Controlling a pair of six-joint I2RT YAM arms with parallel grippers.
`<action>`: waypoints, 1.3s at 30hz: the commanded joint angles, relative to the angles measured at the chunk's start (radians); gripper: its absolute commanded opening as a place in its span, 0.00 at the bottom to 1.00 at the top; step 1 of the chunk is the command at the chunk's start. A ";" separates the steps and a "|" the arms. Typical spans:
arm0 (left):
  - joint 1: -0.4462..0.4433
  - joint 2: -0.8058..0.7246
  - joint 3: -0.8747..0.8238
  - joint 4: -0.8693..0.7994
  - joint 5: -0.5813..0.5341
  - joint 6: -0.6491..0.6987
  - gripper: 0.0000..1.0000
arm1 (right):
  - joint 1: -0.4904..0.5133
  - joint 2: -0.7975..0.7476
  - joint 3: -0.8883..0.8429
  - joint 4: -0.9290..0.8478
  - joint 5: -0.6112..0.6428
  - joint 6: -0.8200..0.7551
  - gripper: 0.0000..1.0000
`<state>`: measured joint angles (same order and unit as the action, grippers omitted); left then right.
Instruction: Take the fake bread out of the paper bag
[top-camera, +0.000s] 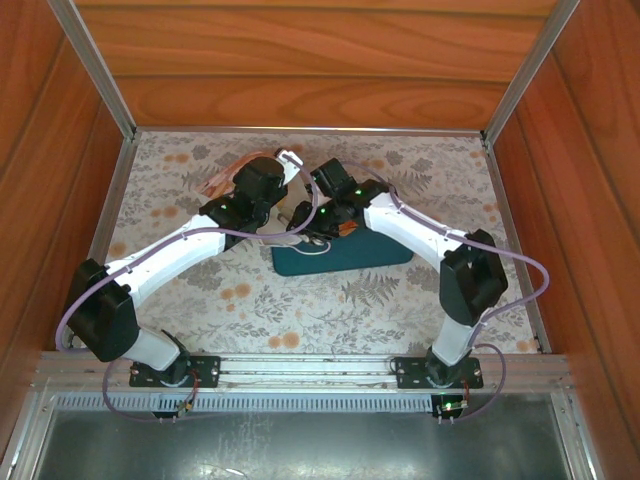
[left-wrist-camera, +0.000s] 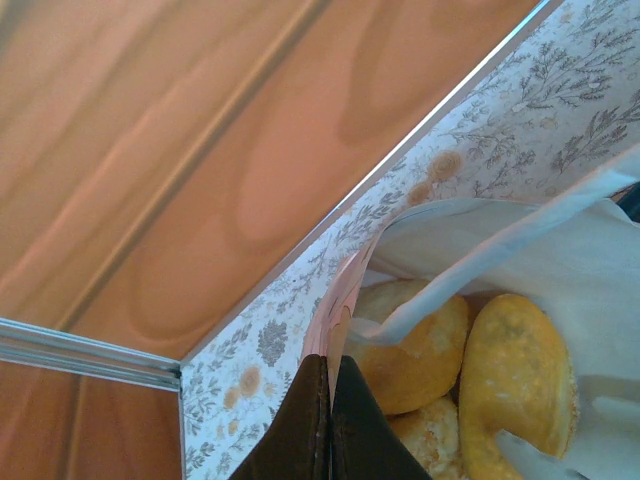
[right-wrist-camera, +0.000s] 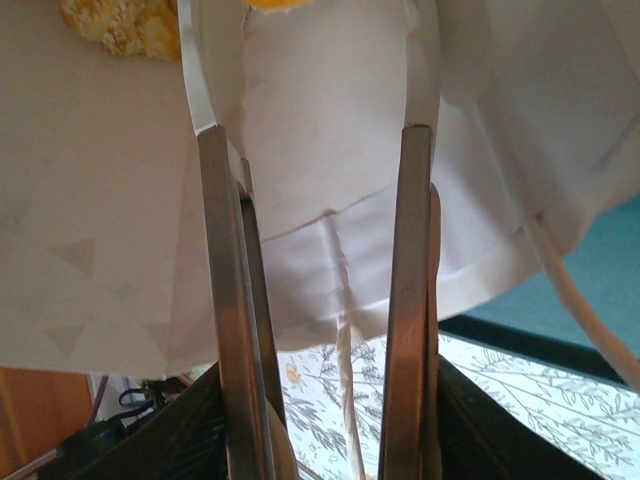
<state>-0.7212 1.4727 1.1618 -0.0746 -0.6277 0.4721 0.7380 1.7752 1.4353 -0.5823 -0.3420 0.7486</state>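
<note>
The white paper bag (left-wrist-camera: 560, 250) stands open, and my left gripper (left-wrist-camera: 331, 365) is shut on its pinkish rim. Inside lie glossy golden pieces of fake bread: one roll (left-wrist-camera: 420, 345), a second roll (left-wrist-camera: 515, 385) and a crumbly third piece (left-wrist-camera: 435, 440). A white handle strip crosses over them. My right gripper (right-wrist-camera: 310, 60) is open, its two metal fingers (right-wrist-camera: 215, 300) reaching into the bag's open mouth. Bits of bread (right-wrist-camera: 120, 25) show at that view's top. From above, both grippers meet over the bag (top-camera: 300, 238) at mid-table.
A dark teal tray (top-camera: 370, 255) lies under and to the right of the bag, also seen beside it (right-wrist-camera: 600, 280). The table has a floral cloth (top-camera: 300, 310). Wooden walls with metal rails (top-camera: 310, 130) close in the back and sides.
</note>
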 joint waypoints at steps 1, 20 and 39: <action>-0.007 0.001 0.013 0.036 -0.006 -0.007 0.00 | -0.008 0.034 0.050 0.039 -0.021 0.023 0.47; -0.007 0.007 0.019 0.040 -0.001 -0.023 0.00 | -0.001 0.123 0.132 0.034 -0.026 0.016 0.30; 0.031 0.008 -0.013 0.037 -0.029 -0.053 0.00 | 0.014 -0.013 0.126 -0.051 0.046 -0.062 0.00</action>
<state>-0.6979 1.4811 1.1603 -0.0727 -0.6472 0.4458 0.7414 1.8153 1.5528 -0.6357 -0.3103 0.7265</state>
